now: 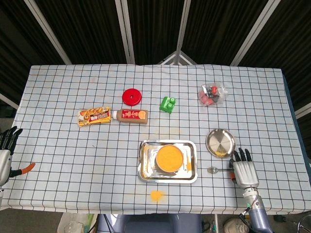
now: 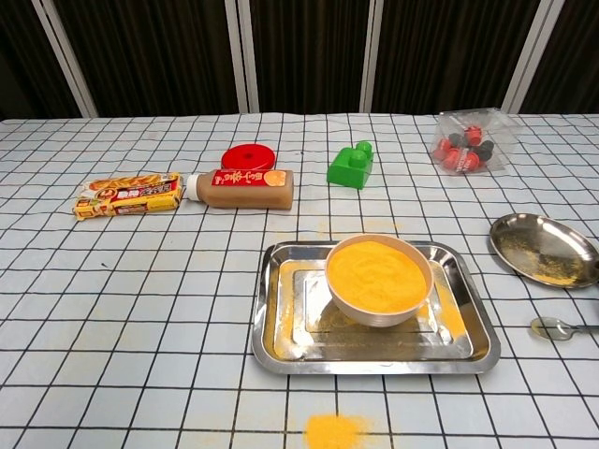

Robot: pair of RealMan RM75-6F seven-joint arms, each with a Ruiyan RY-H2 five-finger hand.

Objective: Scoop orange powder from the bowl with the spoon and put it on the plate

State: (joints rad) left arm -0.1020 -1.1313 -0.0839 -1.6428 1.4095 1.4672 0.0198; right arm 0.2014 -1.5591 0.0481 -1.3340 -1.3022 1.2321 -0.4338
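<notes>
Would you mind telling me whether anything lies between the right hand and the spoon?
Nothing visible does. The spoon lies on the cloth just left of the right hand, its handle pointing toward the hand; the plate sits beyond it, clear of that path.

Bright, even, sharp, perhaps lit overhead

Tablecloth white with a dark grid of squares across the whole frame; backdrop along the top black, crossed by pale slanted bars. Centre: silver tray holding a pale bowl of bright orange powder, with an orange spill on the cloth at lower centre; silver plate at right, dusted yellow-orange at its lower rim. Upper middle: red round lid, green block, brown bottle with red label, yellow-orange printed packet; clear bag of red and dark pieces at upper right.
</notes>
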